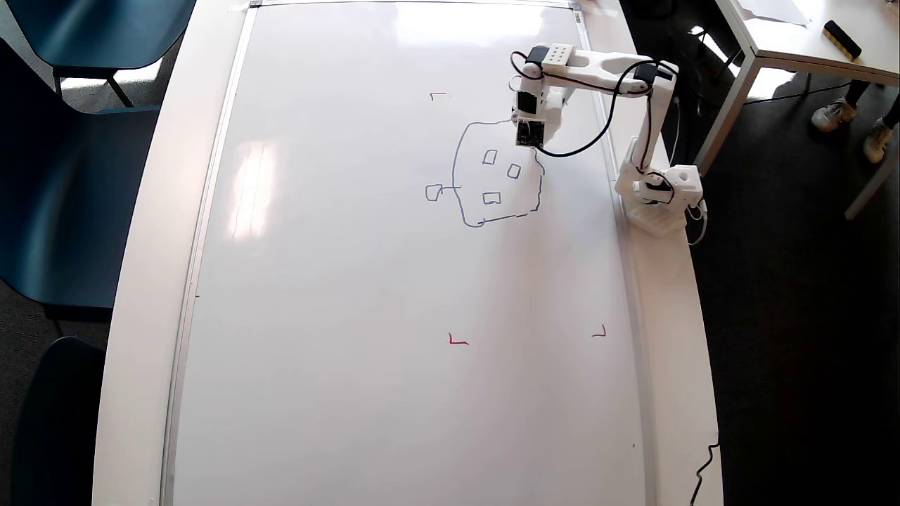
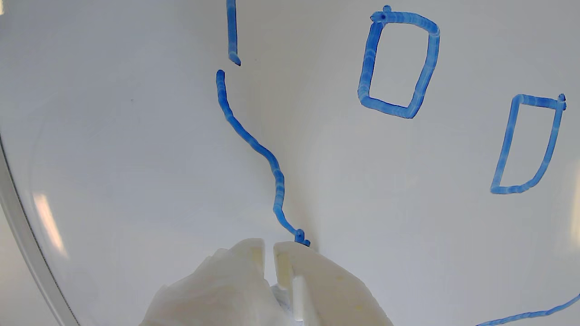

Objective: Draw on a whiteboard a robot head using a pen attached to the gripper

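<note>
In the wrist view the gripper (image 2: 269,246) enters from the bottom edge as two white plastic fingers (image 2: 235,271) drawn almost together, with only a thin slit between their tips; whether they clamp anything cannot be told. The tips sit right at the lower end of a wavy blue stroke, which stops at a small dark blob just beside the right-hand finger. In the overhead view the gripper (image 1: 529,133) hangs over the whiteboard (image 1: 337,295) near its right edge, toward the far right corner, with black cables looping back along the white arm (image 1: 605,70) to its base (image 1: 661,197) on the table rim just outside the board's silver frame. The robot head (image 1: 498,174) is a thin dark-blue sketch: a rounded boxy outline with three small squares inside and one more small square on a short stalk sticking out to the left. Its outline is not fully joined; the wrist view shows a gap between two strokes of the robot head (image 2: 398,63). The gripper stands at the sketch's upper right corner, directly over the outline, and two of the inner squares lie just beyond its tips.
</note>
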You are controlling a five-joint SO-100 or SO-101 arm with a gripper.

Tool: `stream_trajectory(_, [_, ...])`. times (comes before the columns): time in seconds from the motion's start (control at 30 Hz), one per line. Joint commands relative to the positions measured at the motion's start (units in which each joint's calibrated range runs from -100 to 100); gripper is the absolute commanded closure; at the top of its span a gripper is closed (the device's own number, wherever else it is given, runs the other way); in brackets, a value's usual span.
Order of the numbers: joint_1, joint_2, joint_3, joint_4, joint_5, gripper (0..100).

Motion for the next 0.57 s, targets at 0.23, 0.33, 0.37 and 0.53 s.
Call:
stream_trajectory(0.23, [-11.10, -21.00, -8.76, 15.01, -5.85, 99])
stream_trajectory(0.33, [-15.30, -25.20, -9.76, 18.57, -7.67, 99])
stream_trajectory(0.37, [-17.95, -27.54, -8.76, 19.44, -8.48, 99])
stream_trajectory(0.53, [-22.74, -35.34, -3.68, 18.66, -9.55, 99])
